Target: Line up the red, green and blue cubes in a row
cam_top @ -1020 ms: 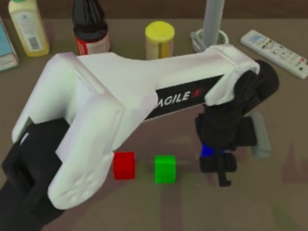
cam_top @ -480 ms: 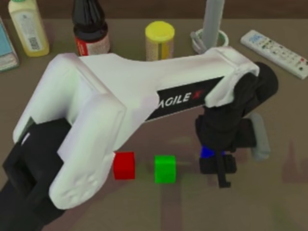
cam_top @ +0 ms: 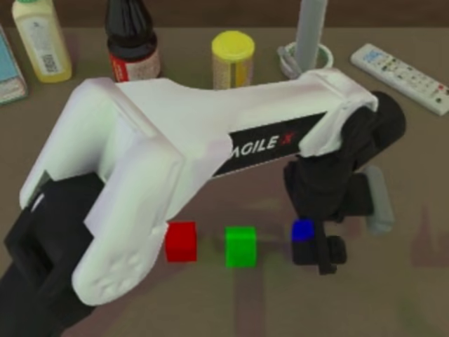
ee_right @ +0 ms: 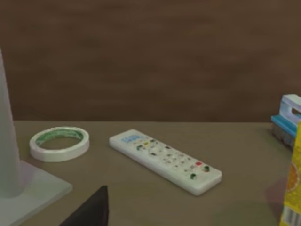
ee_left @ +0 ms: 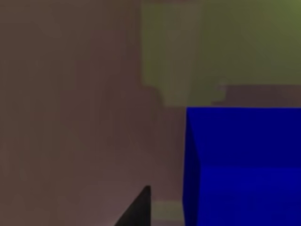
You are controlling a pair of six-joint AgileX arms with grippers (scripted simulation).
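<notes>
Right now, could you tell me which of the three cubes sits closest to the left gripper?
The blue cube, at the row's right end beside the left gripper; the green cube and red cube lie farther left.

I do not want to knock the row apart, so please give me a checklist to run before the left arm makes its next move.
1. Red cube and green cube side by side with a gap: ok.
2. Blue cube to the right of the green one: ok.
3. Blue cube level with the other two: cannot tell, the left gripper hides part of it.
4. Left gripper free of the blue cube: cannot tell.
5. Right arm away from the row: ok, absent from the top view; its wrist camera faces the remote control.
</notes>
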